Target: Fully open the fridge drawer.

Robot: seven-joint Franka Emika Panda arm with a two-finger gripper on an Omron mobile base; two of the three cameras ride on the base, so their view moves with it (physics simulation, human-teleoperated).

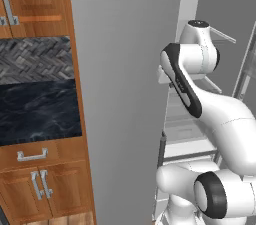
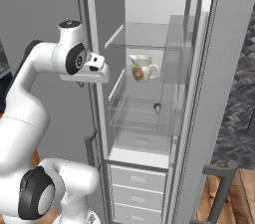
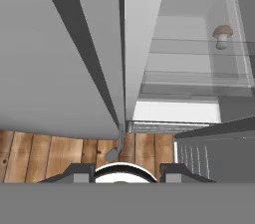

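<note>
My hand (image 2: 101, 74), fingers apart and holding nothing, hangs outside the fridge's left wall (image 2: 94, 103), so reaching for the fridge drawer (image 2: 142, 123), low inside under the glass shelves, I risk clipping that wall.

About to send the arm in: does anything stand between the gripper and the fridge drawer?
Yes, as far as these views tell. The gripper hangs outside the fridge's left side wall, up at shelf height, while the fridge drawer sits lower inside. That wall's front edge lies between them; the arm would likely have to come round it.
</note>
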